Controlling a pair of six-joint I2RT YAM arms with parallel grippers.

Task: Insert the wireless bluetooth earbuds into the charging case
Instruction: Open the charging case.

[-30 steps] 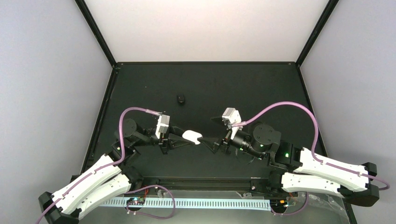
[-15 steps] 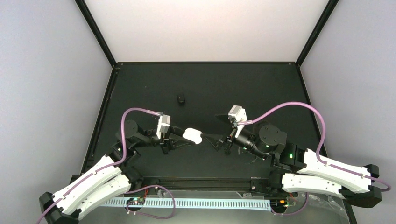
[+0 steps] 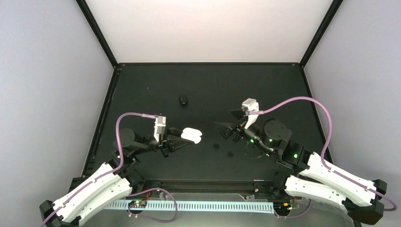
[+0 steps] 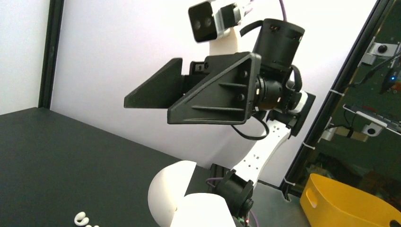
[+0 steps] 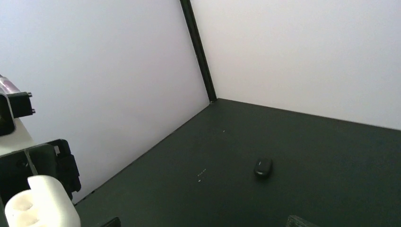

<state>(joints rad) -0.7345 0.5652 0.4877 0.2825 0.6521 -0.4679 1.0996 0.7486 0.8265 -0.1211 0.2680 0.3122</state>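
Note:
My left gripper is shut on an open white charging case, held above the table. In the left wrist view the case's lid stands up from its base; my own fingers are out of frame there. My right gripper hovers open and empty to the right of the case, apart from it; it also fills the left wrist view. Two tiny black earbuds lie on the table between the arms. A small white thing, perhaps a white earbud, lies at that view's bottom edge.
A closed black oval case lies on the black table farther back. White walls close the table on three sides. A yellow bin stands off the table beyond the right arm.
My right gripper has drawn back to the right and up, away from the white case. The left gripper has shifted slightly back with the case. Two black earbuds now show on the table.

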